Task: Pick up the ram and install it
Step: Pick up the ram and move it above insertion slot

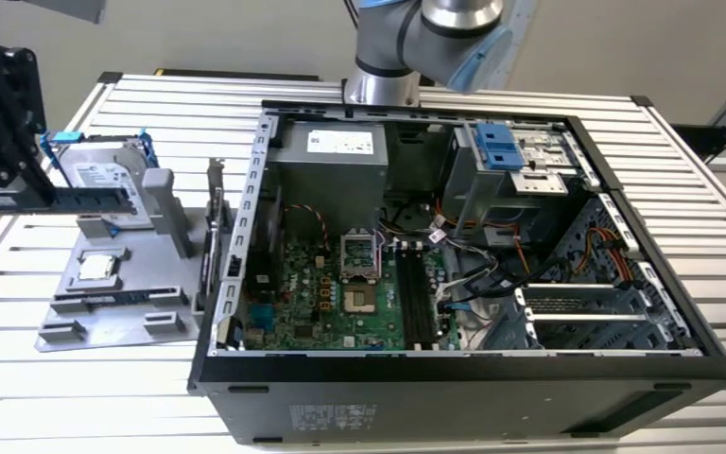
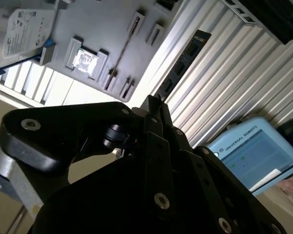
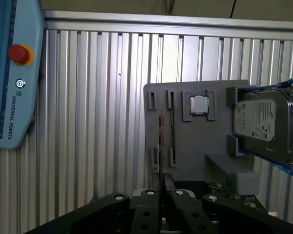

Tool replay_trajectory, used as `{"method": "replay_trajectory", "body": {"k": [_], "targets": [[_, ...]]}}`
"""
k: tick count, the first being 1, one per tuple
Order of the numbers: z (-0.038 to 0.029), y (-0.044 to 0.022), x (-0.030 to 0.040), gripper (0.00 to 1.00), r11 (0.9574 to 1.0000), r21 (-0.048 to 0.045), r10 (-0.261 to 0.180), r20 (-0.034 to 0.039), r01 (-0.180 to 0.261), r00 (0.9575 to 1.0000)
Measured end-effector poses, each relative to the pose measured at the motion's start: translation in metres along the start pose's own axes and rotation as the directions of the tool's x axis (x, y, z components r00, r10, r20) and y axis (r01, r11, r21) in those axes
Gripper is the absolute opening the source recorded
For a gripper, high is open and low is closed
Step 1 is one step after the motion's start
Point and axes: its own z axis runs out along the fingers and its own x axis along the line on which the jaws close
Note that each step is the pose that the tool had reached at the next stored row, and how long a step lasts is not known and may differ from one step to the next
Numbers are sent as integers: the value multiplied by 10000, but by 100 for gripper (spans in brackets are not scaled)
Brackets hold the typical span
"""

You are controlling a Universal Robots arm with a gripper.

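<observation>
Aluminium slatted table (image 1: 717,236), bearing the whole job. On it, toward the exterior view's right, open black case (image 1: 464,388) with green board (image 1: 325,293) and long black slots (image 1: 416,293), these running near to far. Toward the exterior view's left, just beside the case, grey tray (image 1: 124,312). At the tray's far end, silver drive (image 1: 98,170) in blue frame. In the first wrist view, pale blue pendant (image 3: 10,73) lying on the slats, well apart from the tray.

Above the tray, black gripper (image 3: 161,190), fingers (image 3: 149,195) pressed together on the middle of the ram (image 1: 92,200). Dark-green stick held above the tray and judged clear of it, roughly level in the exterior view. Long axis running crosswise to the fingers and toward the exterior view's right, the side of the case. Seen edge-on as a thin line in the first wrist view; one end jutting out over the slats in the second wrist view.

Slots well apart from the stick, across the case wall. Stick's length judged about crosswise to theirs.

Smallest: square silver chip (image 3: 199,104) seated in its tray pocket, near the drive.
</observation>
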Motion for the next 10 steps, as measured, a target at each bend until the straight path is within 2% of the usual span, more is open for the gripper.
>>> {"method": "replay_trajectory", "body": {"k": [5, 10], "targets": [[1, -225, 5, 0, 10000, 0, 2, -1, -2, 10000], [2, -321, -2, 0, 9999, 1, 128, -1, -128, 9999]]}}
